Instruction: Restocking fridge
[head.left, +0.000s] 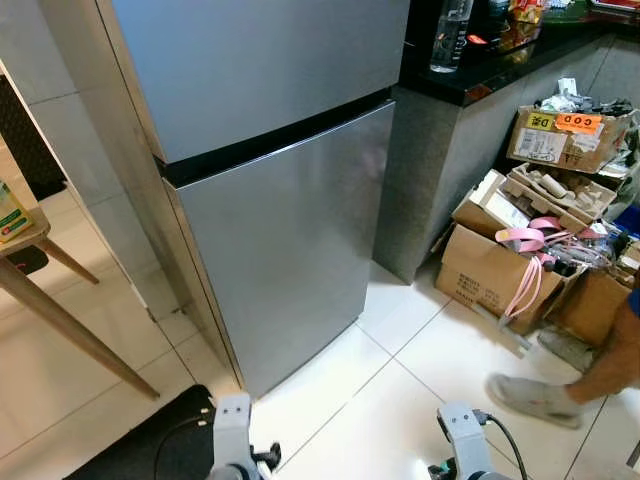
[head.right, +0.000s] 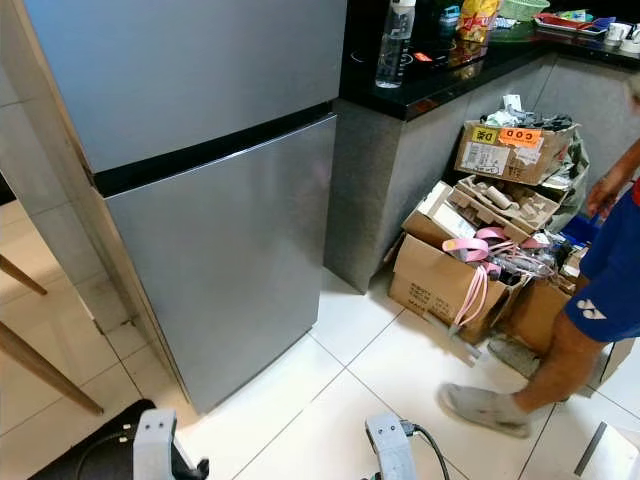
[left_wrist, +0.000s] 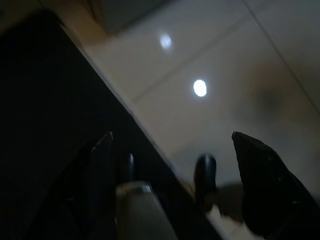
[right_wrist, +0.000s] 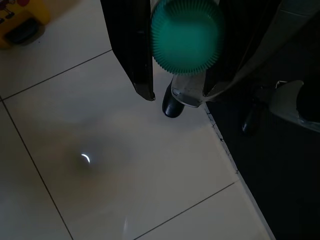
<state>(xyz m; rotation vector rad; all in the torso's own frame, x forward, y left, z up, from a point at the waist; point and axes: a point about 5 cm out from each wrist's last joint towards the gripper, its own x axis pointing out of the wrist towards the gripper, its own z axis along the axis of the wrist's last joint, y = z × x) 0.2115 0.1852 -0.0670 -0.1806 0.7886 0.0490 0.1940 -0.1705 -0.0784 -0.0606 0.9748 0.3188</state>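
Silver-grey fridge (head.left: 280, 230) straight ahead, standing on the pale tile floor (head.left: 400, 400) with both doors closed and a black gap between the upper and the lower one. Stands just beside a grey cabinet with a black counter (head.right: 440, 75); on the counter's front edge, a clear bottle (head.right: 393, 45), upright. Further right, on the floor against the cabinet, a pile of cardboard boxes (head.right: 445, 280) with pink straps hanging over them. Next to the pile, a person's leg and grey shoe (head.right: 485, 408). At the left, slanted wooden table legs (head.left: 70, 330), and a black mat (head.left: 150, 445) on the floor near the fridge's lower corner.

Low over the tiles, right gripper (right_wrist: 180, 80) closed on a green ribbed round thing (right_wrist: 187, 35), one black finger at each side of it. Cannot tell what the green thing is. Near it on the tiles, a yellow object (right_wrist: 20, 22).

Left gripper (left_wrist: 172, 137) over the mat's edge, fingers (left_wrist: 102, 150) spread wide, holding nothing.
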